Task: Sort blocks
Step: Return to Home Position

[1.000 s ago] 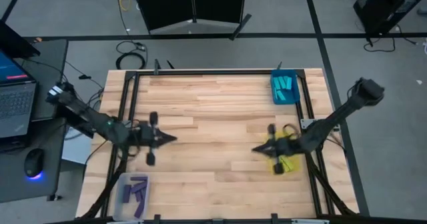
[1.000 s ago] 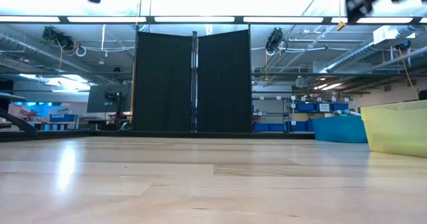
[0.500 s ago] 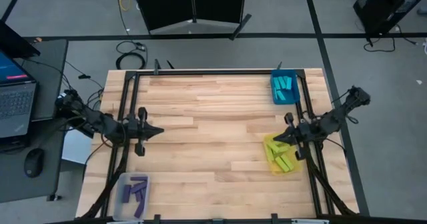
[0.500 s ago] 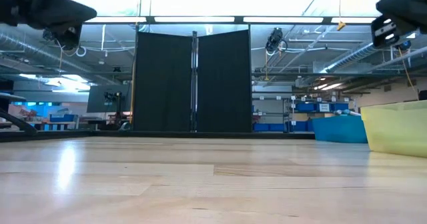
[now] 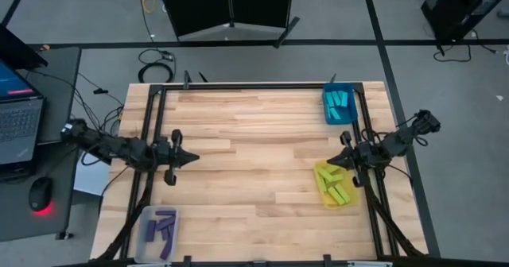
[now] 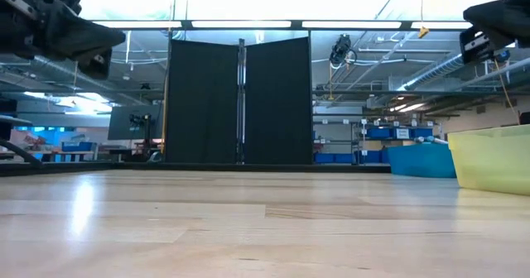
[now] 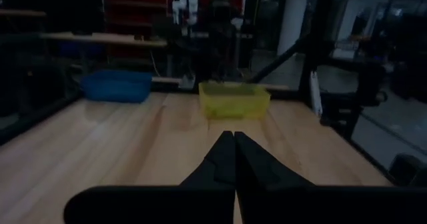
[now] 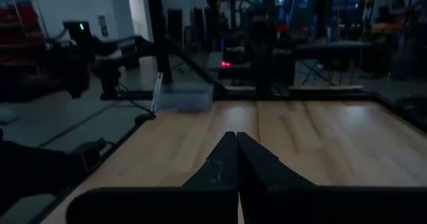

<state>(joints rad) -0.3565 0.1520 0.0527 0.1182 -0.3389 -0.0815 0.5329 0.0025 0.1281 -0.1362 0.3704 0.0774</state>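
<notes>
At the table's (image 5: 254, 172) left edge, the left gripper (image 5: 191, 157) hangs with its fingers pressed together, holding nothing. The right gripper (image 5: 332, 163), also closed and empty, hangs at the right edge by the yellow tray (image 5: 318, 179). The purple blocks (image 5: 161, 225) lie in the clear tray (image 5: 144, 234), the cyan blocks (image 5: 340, 102) in the blue tray (image 5: 325, 116), and the yellow-green blocks (image 5: 338, 191) in the yellow tray.

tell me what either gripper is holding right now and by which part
Nothing is held. The left gripper and the right gripper are both shut with nothing between the fingers, each above its own side of the table.
</notes>
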